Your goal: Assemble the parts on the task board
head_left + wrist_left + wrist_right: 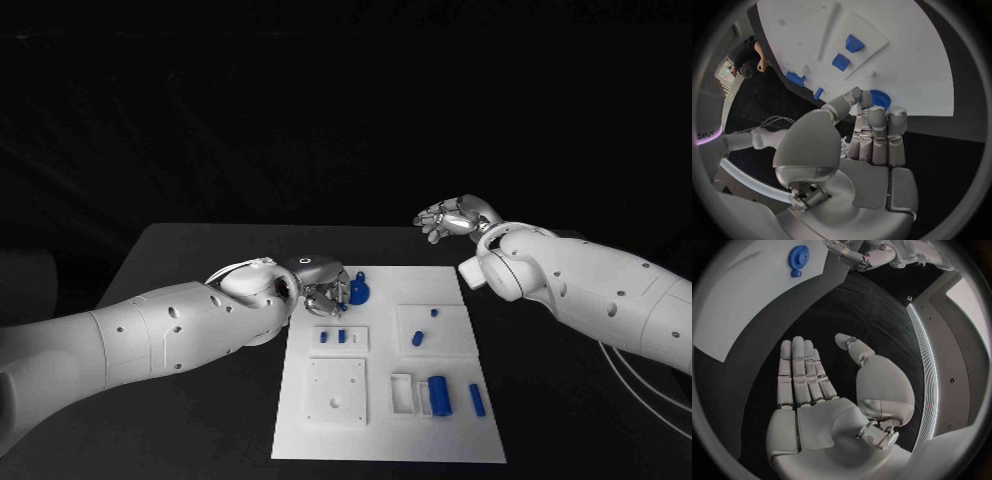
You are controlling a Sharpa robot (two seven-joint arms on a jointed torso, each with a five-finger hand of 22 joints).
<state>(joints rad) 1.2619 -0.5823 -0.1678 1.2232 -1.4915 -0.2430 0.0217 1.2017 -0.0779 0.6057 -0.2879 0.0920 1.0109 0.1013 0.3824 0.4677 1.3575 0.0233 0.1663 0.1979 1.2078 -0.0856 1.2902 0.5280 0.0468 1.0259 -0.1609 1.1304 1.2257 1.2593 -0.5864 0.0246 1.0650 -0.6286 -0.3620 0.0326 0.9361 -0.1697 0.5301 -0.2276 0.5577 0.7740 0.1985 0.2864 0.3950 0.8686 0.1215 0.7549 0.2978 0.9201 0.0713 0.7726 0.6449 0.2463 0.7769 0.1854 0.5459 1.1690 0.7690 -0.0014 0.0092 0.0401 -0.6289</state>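
The white board (389, 420) lies in the middle of the black table (173, 250); a blue gear (359, 291) sits at the board's far edge, just in front of the left hand (320, 285), whose fingers (878, 131) reach toward it, whether touching I cannot tell; the right hand (454, 218) hovers beyond the board's far right corner, fingers straight and holding nothing; small blue pieces (437, 398) stand nearer on the board.

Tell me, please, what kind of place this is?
Probably a robot test or demonstration bench, not a home. A white task board with small blue parts, among them a blue gear, lies on a black table, against a dark backdrop.
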